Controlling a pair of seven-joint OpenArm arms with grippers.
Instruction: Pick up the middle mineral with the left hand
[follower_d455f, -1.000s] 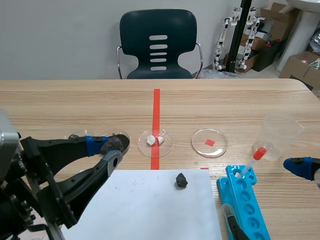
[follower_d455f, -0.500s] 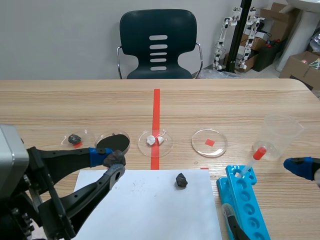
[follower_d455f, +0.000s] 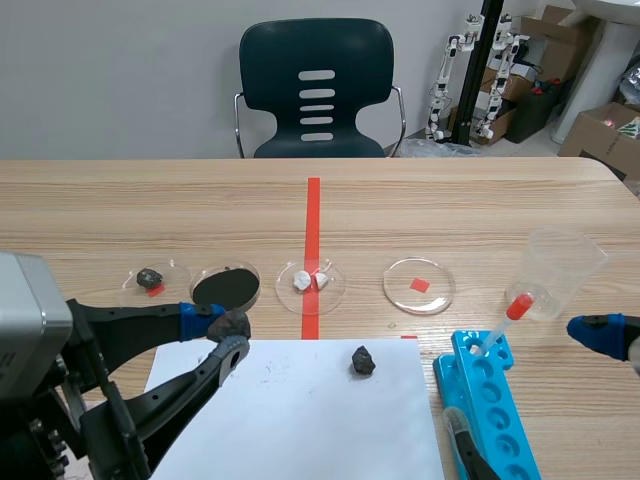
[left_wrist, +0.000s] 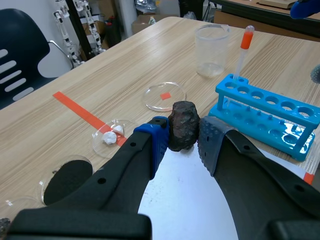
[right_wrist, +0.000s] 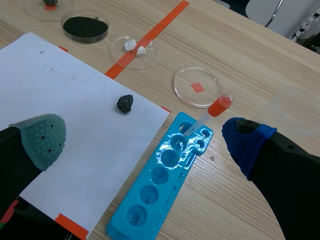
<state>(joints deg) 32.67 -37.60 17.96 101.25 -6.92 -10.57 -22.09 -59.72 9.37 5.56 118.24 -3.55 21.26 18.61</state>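
We see our left gripper (left_wrist: 183, 134) clenched on a dark mineral (left_wrist: 182, 120), held raised at the scene's left above the corner of the white paper (follower_d455f: 300, 420). Another dark rock (follower_d455f: 362, 360) lies on the paper near centre. Our right gripper (right_wrist: 145, 137) stands released, fingers wide apart, over the blue rack (right_wrist: 165, 185).

The scene camera sat between the arms at the near edge of the table (follower_d455f: 450, 190), facing across it toward a chair (follower_d455f: 316, 85) and the wall. The left wrist camera looked forward and down from close behind the left gripper (left_wrist: 182, 131), while the right wrist camera looked more steeply down past the right gripper (right_wrist: 145, 140). All three took in the blue rack (follower_d455f: 490, 400), the white sheet (follower_d455f: 300, 420) and the dish of white pieces (follower_d455f: 288, 296).
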